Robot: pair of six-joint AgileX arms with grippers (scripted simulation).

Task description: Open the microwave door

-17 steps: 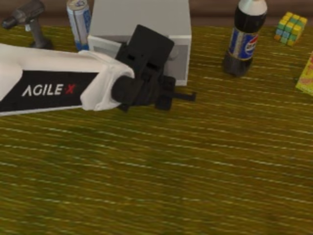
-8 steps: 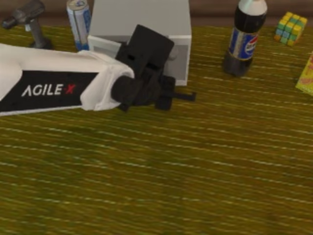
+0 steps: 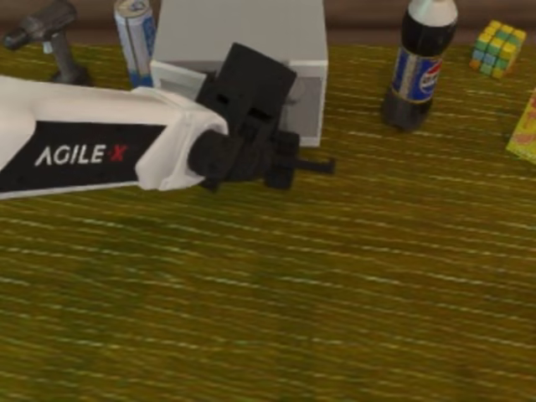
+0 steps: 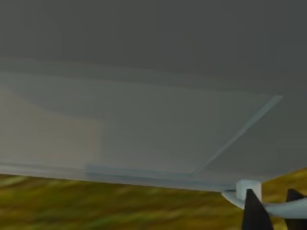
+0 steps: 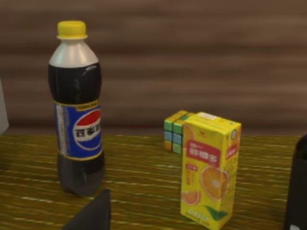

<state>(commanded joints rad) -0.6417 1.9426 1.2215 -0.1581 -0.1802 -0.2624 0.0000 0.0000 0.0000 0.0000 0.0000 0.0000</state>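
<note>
**Ana:** Barely anything has shifted since the earlier frames. The left gripper [image 3: 314, 165] has only edged slightly toward the top view's left and sits at the same spot in front of the microwave [image 3: 243, 33].

**Ben:** Is it open or clamped?

**Ana:** From above I cannot tell, because the wrist body hides most of the fingers. The left wrist view shows two dark fingertips [image 4: 254, 213] set a little apart, with a pale handle piece [image 4: 249, 191] at the door's lower corner just beside them. Whether they pinch it, I cannot say.

**Ben:** Why is the gripper parked there?

**Ana:** I judge it is lined up on the free edge of the microwave door [image 4: 144, 129], ready to pull it outward. The door looks closed or nearly so.

**Ben:** And the microwave itself?

**Ana:** It stands at the back of the table [image 3: 335, 293], left of centre, between a can [image 3: 134, 33] and a cola bottle [image 3: 419, 63].

**Ben:** Does any view add something?

**Ana:** The right wrist view shows an orange juice carton [image 5: 211, 172] in full beside a puzzle cube [image 5: 175, 132], which the top view cuts to a sliver. A drill [image 3: 50, 33] shows only from above. The right arm is not seen from above.
</note>
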